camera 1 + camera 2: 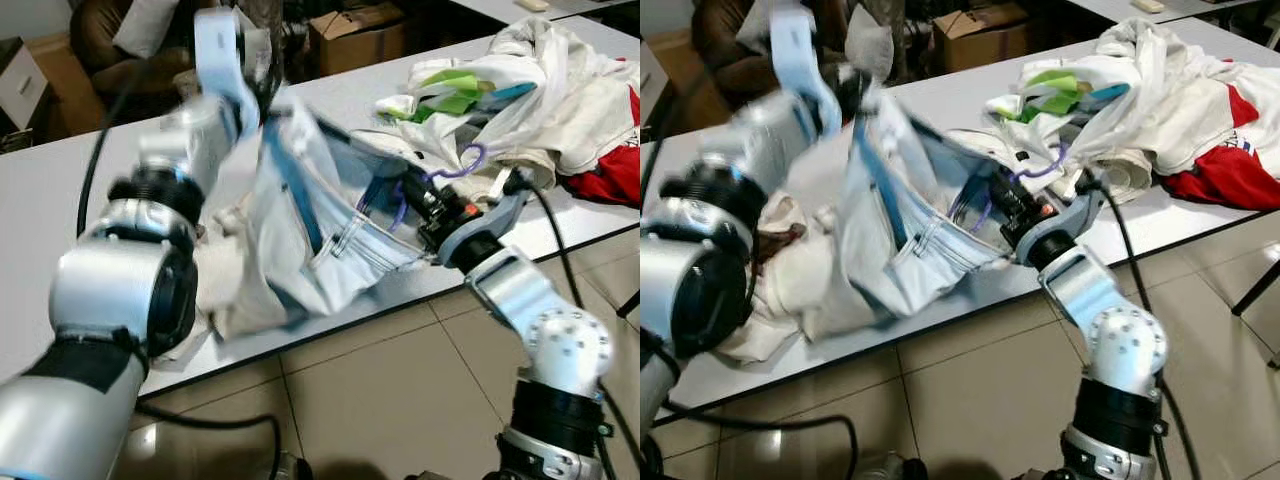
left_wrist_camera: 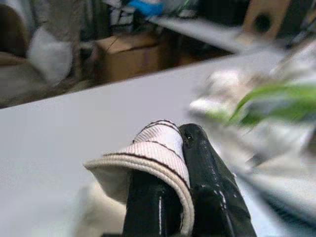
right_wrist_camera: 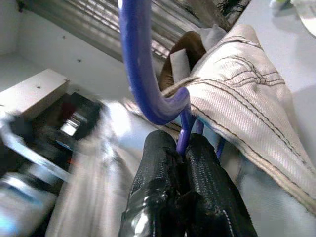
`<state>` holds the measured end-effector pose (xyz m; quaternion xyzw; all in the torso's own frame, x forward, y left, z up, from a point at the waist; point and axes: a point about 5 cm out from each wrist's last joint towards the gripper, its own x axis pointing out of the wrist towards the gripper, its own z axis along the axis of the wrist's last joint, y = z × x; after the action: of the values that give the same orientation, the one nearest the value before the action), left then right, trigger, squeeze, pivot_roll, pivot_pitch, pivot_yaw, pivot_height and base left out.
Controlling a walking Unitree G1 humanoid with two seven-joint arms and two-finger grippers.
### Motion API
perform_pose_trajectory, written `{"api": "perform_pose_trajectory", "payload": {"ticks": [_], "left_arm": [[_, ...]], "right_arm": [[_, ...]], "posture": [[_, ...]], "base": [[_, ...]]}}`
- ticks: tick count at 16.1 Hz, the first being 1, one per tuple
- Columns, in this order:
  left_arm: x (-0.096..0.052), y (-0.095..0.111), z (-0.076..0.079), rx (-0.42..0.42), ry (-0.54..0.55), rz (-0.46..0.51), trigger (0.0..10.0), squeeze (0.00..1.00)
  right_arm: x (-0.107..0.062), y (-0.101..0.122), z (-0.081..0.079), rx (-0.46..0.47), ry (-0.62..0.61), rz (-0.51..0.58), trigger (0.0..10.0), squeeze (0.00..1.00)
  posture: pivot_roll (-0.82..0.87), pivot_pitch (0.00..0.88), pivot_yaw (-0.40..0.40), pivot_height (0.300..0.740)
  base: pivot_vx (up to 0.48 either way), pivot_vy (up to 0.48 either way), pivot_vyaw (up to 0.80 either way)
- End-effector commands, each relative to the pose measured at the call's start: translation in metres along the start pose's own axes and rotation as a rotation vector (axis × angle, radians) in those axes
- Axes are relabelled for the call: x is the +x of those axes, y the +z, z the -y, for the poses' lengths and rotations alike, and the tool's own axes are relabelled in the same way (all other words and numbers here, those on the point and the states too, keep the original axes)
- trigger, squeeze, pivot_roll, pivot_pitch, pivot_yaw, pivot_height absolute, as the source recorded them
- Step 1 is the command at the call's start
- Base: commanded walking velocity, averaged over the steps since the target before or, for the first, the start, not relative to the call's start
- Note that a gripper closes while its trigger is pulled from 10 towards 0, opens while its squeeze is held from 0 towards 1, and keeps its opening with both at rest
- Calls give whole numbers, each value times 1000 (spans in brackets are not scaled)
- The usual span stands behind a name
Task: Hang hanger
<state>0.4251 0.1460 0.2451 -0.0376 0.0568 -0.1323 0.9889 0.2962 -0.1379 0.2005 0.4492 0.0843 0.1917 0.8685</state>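
Left gripper (image 2: 173, 197) pinching pale garment (image 1: 300, 230) hem, lifted above worktop (image 1: 60, 200), right gripper (image 3: 185, 163) pinching purple hanger (image 3: 148, 74) inside garment, clothes pile (image 1: 540, 90) beyond garment

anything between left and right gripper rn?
Yes: the pale garment spans the gap. Left gripper pinches its edge; right gripper is shut on the purple hanger beside it. Clearest in the left eye view.
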Motion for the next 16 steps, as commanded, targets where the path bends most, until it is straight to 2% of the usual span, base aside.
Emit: {"api": "perform_pose_trajectory", "payload": {"ticks": [1, 3, 4, 7, 9, 10, 12, 14, 15, 16], "left_arm": [[-5, -30, -16, 52, 68, -96, 0, 0], [-11, -70, -18, 108, 56, -203, 0, 0], [-13, -79, -16, 105, 42, -225, 0, 0], [-20, -126, 6, 76, -109, -305, 0, 0], [-25, -141, 19, 31, -226, -281, 0, 0], [-26, -143, 19, 22, -237, -271, 0, 0], [-41, -166, 13, 33, -244, -274, 0, 0], [-49, -174, 12, -11, -260, -248, 0, 0], [-59, -170, 13, -54, -275, -148, 3529, 0], [-62, -167, 15, -62, -286, -127, 8235, 0]], "right_arm": [[-4, 18, -27, -25, 102, 51, 10000, 0], [-3, 32, -49, -36, 164, 95, 10000, 0], [-3, 35, -55, -36, 182, 109, 10000, 0], [4, 52, -77, -64, 245, 156, 10000, 0], [16, 53, -76, -243, 189, 125, 10000, 0], [19, 51, -74, -280, 170, 100, 10000, 0], [28, 49, -81, -322, 197, 66, 10000, 0], [31, 51, -85, -315, 214, 61, 10000, 0], [34, 48, -84, -337, 226, 41, 10000, 0], [34, 47, -83, -333, 233, 34, 10000, 0]], "posture": [[-138, 0, 161, 740], [-142, 0, 152, 740], [-144, 0, 146, 740], [-150, 0, 130, 740], [-159, 0, 116, 740], [-157, 0, 114, 740], [-146, 0, 88, 740], [-140, 0, 74, 740], [-113, 0, 35, 740], [-106, 0, 27, 740]], "base": [[0, 0, 0], [0, 0, 0], [0, 0, 0], [0, 0, 0], [0, 0, 0], [0, 0, 0], [0, 0, 0], [0, 0, 0], [0, 0, 0], [0, 0, 0]]}}
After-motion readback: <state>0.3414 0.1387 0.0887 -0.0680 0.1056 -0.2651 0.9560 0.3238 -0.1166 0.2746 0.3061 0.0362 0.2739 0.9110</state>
